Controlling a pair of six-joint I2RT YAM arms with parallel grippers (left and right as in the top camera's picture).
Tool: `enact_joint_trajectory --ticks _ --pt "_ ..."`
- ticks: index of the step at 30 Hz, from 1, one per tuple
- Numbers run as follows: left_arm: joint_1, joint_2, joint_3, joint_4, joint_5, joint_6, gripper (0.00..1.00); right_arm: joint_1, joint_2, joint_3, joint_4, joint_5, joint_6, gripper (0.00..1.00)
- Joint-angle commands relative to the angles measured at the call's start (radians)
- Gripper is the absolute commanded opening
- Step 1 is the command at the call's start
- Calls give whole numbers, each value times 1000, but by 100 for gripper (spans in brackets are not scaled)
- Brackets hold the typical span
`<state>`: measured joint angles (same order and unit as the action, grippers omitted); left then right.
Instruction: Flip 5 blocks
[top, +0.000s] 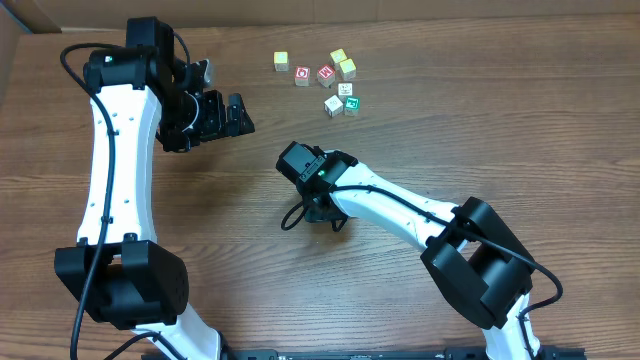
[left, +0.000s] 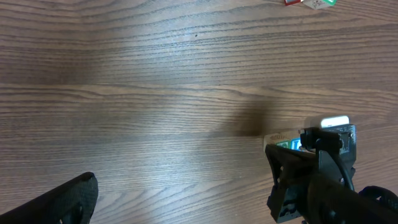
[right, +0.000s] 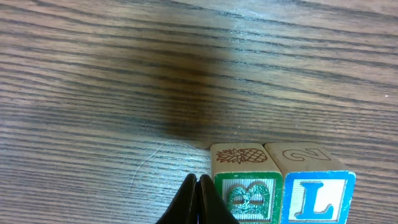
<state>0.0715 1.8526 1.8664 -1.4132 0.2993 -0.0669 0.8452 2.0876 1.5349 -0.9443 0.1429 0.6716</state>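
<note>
Right gripper (right: 198, 198) fingertips pressed together, holding nothing, just left of two touching small wooden letter blocks, green-framed block (right: 247, 190) and blue-L block (right: 318, 196), on brown wood-grain table (right: 93, 74), left gripper (top: 243, 113) spread wide, well apart

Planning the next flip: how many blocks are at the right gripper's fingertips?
2. A green B block sits beside the shut right gripper; a blue L block abuts its other side. More may lie off frame.
</note>
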Motion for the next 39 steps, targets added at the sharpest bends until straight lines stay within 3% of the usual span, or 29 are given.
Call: enact_joint_trajectory --ticks 1,20,25,32,38,39 --pt "-6 11 20 4 -4 11 100 -6 0 -10 0 22 14 4" --pt "-6 11 20 4 -4 11 100 -46 0 -1 3 -45 38 4" --pt "-6 11 20 4 -4 11 100 -48 -10 72 -8 -127 -45 4" --pt "-6 11 20 4 -4 11 100 -132 -69 237 -116 -135 -51 4" --pt "-6 11 20 4 -4 11 100 -283 -82 282 -174 -134 -59 28" --pt "-6 11 20 4 -4 11 100 -310 -82 282 -177 -134 -76 39"
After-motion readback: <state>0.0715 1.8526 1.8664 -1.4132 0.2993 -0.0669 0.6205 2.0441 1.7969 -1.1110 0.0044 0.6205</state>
